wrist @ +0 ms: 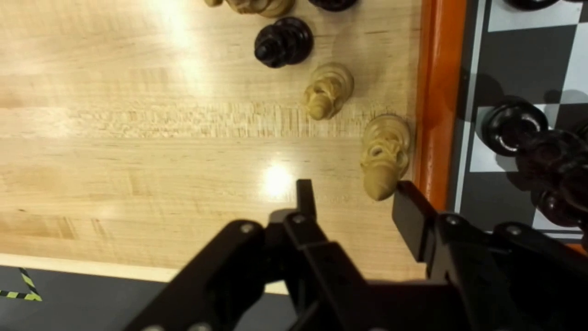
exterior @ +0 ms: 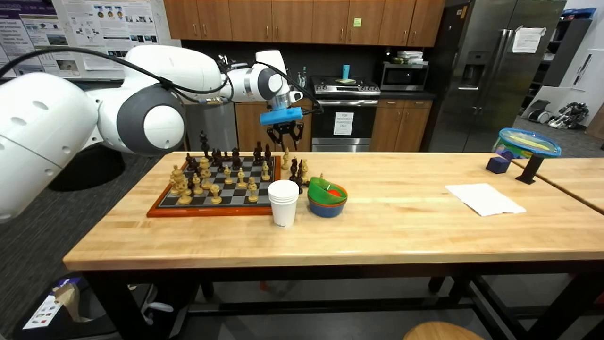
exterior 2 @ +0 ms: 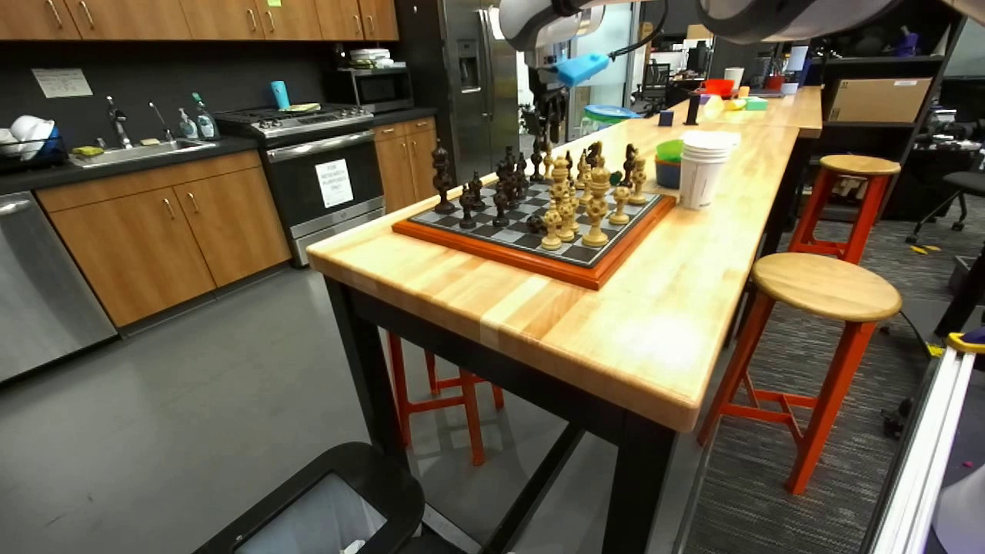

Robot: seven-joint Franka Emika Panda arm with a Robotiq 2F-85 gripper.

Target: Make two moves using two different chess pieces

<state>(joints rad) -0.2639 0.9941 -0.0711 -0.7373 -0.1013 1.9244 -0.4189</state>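
The chessboard (exterior: pixel 212 212) has a red-brown frame and stands on the table in both exterior views (exterior 2: pixel 492 251). Dark pieces (exterior: pixel 234 159) stand mostly on its far half and light pieces (exterior: pixel 178 182) on its near half. My gripper (exterior: pixel 288 136) is open and empty, above the table just off the board's edge. In the wrist view my gripper (wrist: pixel 354 193) has its fingers apart. A tall light piece (wrist: pixel 386 154) stands beside the frame, its tip near the right finger. Another light piece (wrist: pixel 328 89) and a dark piece (wrist: pixel 284 42) stand off the board.
Stacked white paper cups (exterior: pixel 283 203) and nested coloured bowls (exterior: pixel 326 208) stand at the board's near corner. A white sheet (exterior: pixel 485 199), a dark block (exterior: pixel 498 165) and a blue-lidded tub (exterior: pixel 529 141) are farther right. The table edge (wrist: pixel 92 265) shows low in the wrist view.
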